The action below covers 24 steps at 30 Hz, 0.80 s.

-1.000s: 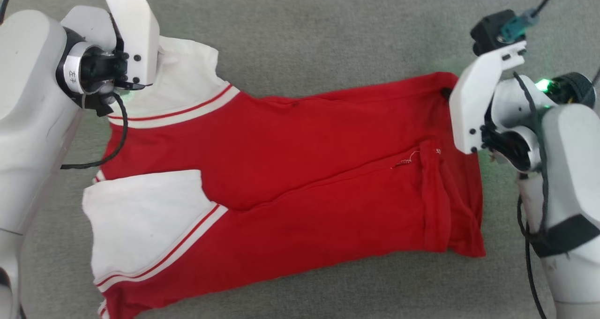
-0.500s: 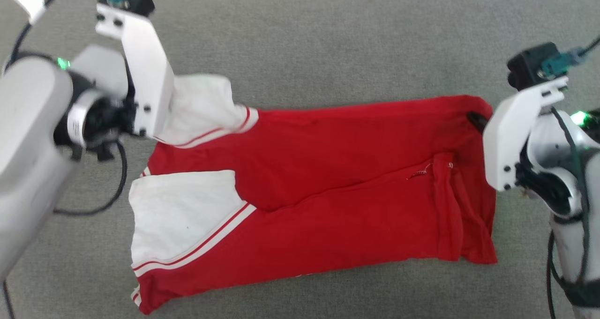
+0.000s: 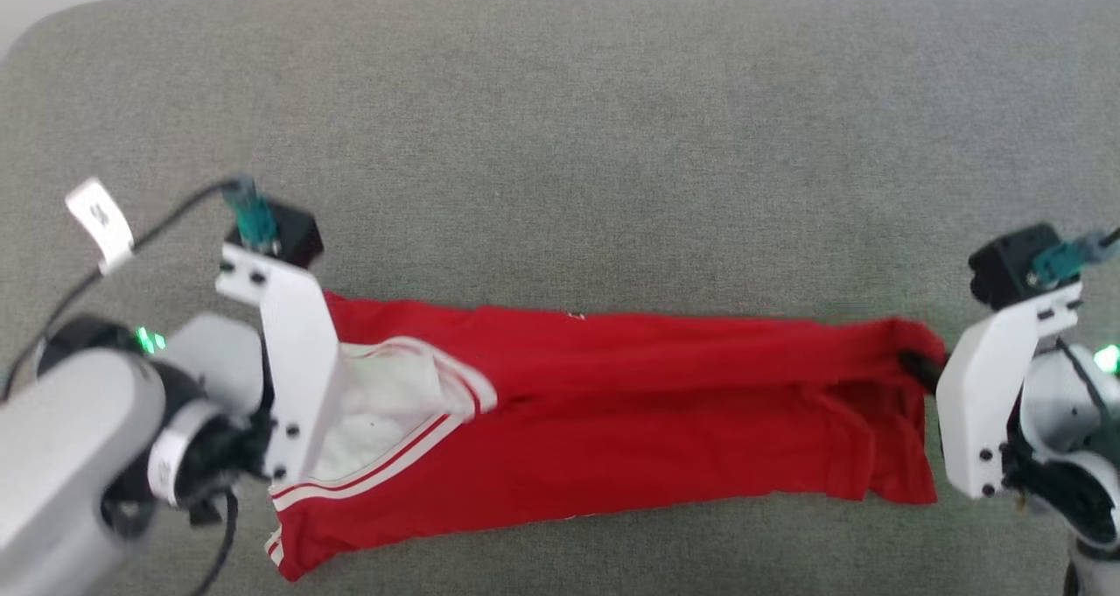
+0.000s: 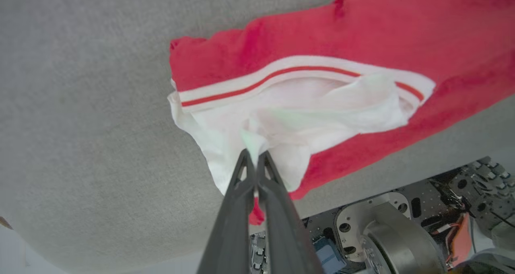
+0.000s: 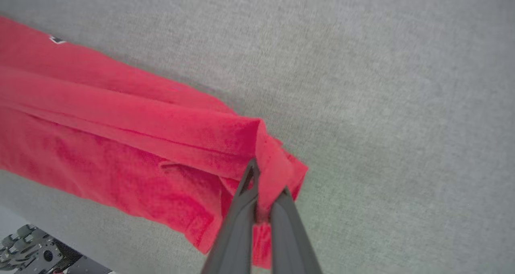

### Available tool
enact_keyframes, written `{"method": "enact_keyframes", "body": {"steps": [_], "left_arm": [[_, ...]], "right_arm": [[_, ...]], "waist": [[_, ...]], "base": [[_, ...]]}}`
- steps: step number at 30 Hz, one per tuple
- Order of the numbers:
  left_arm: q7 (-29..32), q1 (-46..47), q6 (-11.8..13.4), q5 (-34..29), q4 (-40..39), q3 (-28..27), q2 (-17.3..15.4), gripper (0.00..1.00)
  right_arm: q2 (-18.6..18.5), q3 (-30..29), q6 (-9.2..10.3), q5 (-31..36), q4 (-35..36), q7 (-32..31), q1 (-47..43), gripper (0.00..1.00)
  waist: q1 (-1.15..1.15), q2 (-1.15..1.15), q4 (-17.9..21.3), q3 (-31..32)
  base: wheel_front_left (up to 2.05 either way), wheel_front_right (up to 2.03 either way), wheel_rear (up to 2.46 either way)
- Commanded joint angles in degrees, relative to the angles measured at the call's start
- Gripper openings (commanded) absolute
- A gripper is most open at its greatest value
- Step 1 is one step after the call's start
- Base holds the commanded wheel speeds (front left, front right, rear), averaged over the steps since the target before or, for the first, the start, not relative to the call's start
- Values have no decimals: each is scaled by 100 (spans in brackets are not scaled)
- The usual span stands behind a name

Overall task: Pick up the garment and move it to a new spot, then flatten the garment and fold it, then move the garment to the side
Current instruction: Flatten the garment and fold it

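The garment [image 3: 630, 421], red with white sleeves and striped trim, lies partly on the grey cushion, its far edge held up between my two grippers; its lettering is hidden. My left gripper [image 4: 253, 155] is shut on the white sleeve cloth [image 4: 305, 113] at the garment's left end. In the head view that end disappears behind my left wrist bracket [image 3: 293, 360]. My right gripper [image 5: 263, 177] is shut on a folded red edge [image 5: 225, 139] of the garment at its right end, where a dark fingertip [image 3: 914, 364] shows in the head view. The lower edge of the cloth lies on the cushion.
A grey fabric surface [image 3: 577, 141] spreads far beyond the garment, with its rounded far edge [image 3: 52, 18] at the top left. The robot's metal base [image 4: 386, 229] shows below the near edge in the left wrist view.
The shirt lay spread flat; both grippers have now raised its far edge toward me, so it is being folded into a narrow band. The camera view has also shifted, showing more of the far surface.
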<state>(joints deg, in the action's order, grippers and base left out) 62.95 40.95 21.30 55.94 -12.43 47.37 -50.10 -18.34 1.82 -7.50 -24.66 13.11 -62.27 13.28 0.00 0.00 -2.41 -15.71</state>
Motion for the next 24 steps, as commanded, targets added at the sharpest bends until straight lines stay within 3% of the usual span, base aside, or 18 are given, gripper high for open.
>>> {"method": "enact_keyframes", "body": {"steps": [1, 7, 8, 9, 10, 11, 12, 13, 24], "left_arm": [[-42, -166, 61, 38, -37, 19, -7, 0], [-344, -676, 47, 233, 260, 99, 133, 0], [-425, -716, 9, 243, 348, 96, 169, 9], [-509, -765, -35, 284, 451, 92, 237, 31], [-578, -823, -89, 317, 539, 96, 281, 41], [-665, -847, -171, 302, 611, 101, 295, 48], [-782, -852, -235, 301, 668, 72, 331, 88], [-885, -874, -254, 324, 737, 31, 370, 100], [-2201, -1138, -695, 177, 665, -317, 448, 100]], "right_arm": [[53, -33, 2, -25, -6, -11, -115, 0], [211, 2, 2, 27, -394, 135, -328, 0], [235, 41, 2, 39, -469, 177, -304, 11], [248, 71, 2, 56, -542, 237, -281, 40], [273, 90, 2, 46, -592, 284, -263, 60], [272, 111, 2, 53, -643, 340, -245, 99], [272, 128, 2, 41, -684, 403, -234, 100], [263, 151, 2, -8, -707, 449, -241, 100], [244, -391, 1, -144, -688, 529, -494, 100]], "waist": [[0, 0, 3, 6], [0, 0, 41, 68], [0, 0, 51, 78], [0, 0, 54, 99], [0, 0, 57, 115], [0, 0, 61, 136], [0, 0, 62, 160], [0, 0, 57, 183], [0, 0, -141, 461]], "base": [[0, 0, 0], [0, 0, 0], [0, 0, 0], [0, 0, 0], [0, 0, 0], [0, 0, 0], [0, 0, 0], [0, 0, 0], [0, 0, 0]]}}
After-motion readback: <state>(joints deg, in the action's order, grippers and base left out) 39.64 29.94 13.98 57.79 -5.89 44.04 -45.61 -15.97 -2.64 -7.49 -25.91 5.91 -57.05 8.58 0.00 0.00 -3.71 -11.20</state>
